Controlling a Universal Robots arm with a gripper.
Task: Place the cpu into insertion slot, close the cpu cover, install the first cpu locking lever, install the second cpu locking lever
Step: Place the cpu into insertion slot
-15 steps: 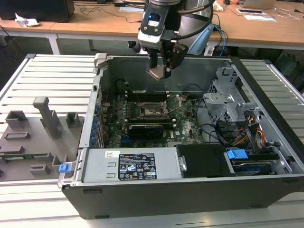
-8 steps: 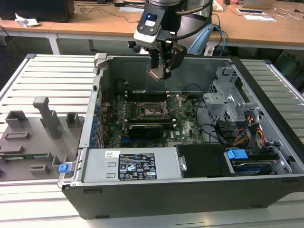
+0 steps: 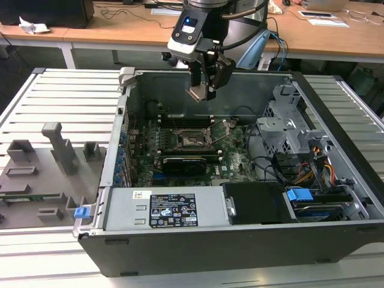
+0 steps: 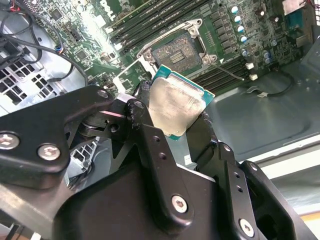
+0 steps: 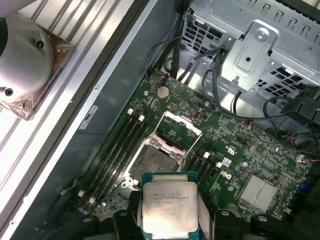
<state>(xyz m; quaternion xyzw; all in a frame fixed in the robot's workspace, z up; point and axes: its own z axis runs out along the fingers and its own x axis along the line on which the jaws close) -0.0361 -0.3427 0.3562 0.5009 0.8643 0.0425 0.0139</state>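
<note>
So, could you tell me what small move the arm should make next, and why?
Probably lower the cpu toward the insertion slot: the gripper holds it in the air, clear of the slot, the slot lies bare and the cpu cover stands open.

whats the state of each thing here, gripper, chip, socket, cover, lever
gripper: shut on the cpu
cpu: held in the air, not yet in the socket
socket: empty, pin field bare
cover: flipped open
lever: unlatched, swung out
</note>
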